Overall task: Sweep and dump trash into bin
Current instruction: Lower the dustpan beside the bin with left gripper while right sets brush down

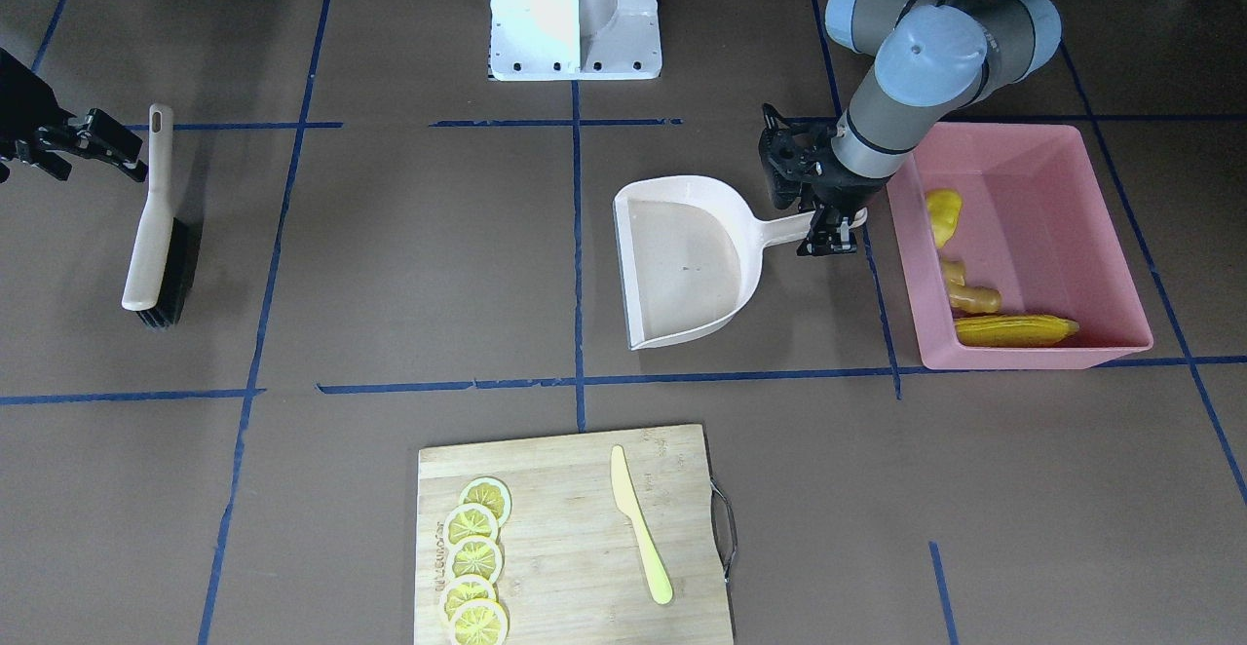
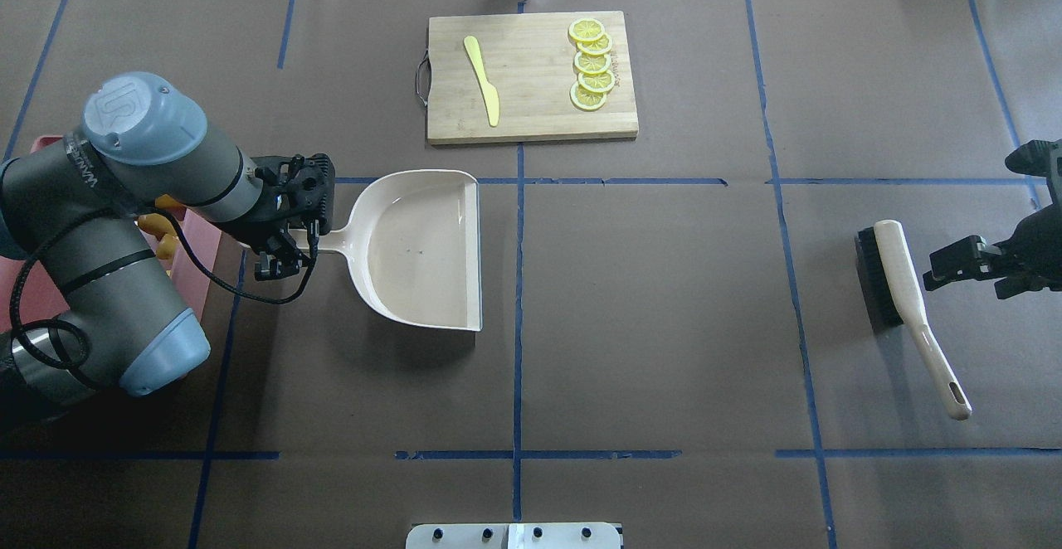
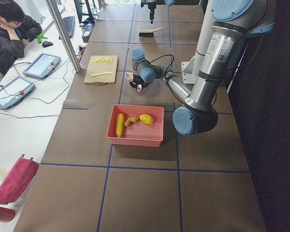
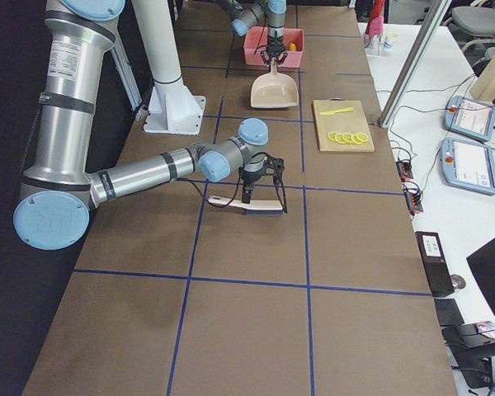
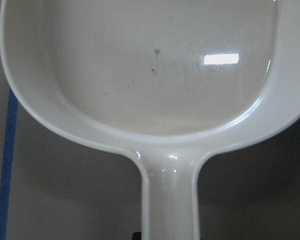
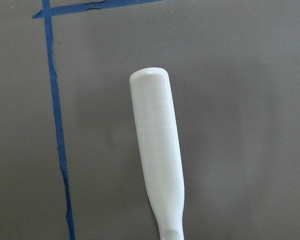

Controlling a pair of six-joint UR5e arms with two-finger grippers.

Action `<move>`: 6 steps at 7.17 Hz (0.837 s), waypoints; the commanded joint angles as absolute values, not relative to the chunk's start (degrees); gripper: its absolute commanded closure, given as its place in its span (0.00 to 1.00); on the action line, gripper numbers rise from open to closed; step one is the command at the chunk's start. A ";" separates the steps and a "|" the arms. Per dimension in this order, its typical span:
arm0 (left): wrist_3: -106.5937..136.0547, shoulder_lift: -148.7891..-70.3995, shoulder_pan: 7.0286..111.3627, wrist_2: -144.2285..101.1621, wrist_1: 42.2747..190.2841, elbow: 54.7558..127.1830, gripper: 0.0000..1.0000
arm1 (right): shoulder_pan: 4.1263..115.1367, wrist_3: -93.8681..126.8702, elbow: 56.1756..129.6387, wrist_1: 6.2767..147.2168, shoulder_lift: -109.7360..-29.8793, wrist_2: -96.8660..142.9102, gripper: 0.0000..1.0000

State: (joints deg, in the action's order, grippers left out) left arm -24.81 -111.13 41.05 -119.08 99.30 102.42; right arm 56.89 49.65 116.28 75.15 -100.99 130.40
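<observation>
1. Corn cob (image 1: 1016, 330) lies inside the pink bin (image 1: 1023, 360), along the wall at 6 o'clock in the front-facing view. The ginger root (image 1: 966, 291) is at 8 o'clock and the yellow potato-like lump (image 1: 943, 215) at 10 o'clock. Both are close to the 9 o'clock wall, with the ginger between the other two.
2. The bin stands at 3 o'clock on the table in that view.
3. At the bin's 9 o'clock, just beside it, the beige dustpan (image 1: 682, 265) is held above the table with its handle pointing to 3 o'clock, toward the bin. Its pan is bare apart from a couple of dark specks.
4. The left gripper (image 1: 828, 234) sits over the end of that handle. Its fingers clamp the handle.
5. A wooden cutting board (image 1: 565, 538) lies at 6 o'clock on the table. It carries five overlapping lemon slices (image 1: 475, 559) toward its 8 o'clock corner and a pale yellow knife (image 1: 638, 528) just right of its centre.
6. Lettering is burned into the board beside the slices, but it is too small to read. The left arm's blue joint cap (image 2: 137, 109) bears a UR logo, and the print on the grey sleeve next to it is illegible.
7. The brush (image 1: 156, 226) lies at 9 o'clock on the table. The right gripper (image 1: 119, 150) is at the 9 o'clock side of the handle's far end, its fingers spread, holding nothing and not touching the brush.
</observation>
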 commanded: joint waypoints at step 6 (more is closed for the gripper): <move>-23.99 -111.53 37.71 -119.27 99.14 101.86 0.92 | 57.04 49.75 116.19 75.23 -101.07 130.34 0.01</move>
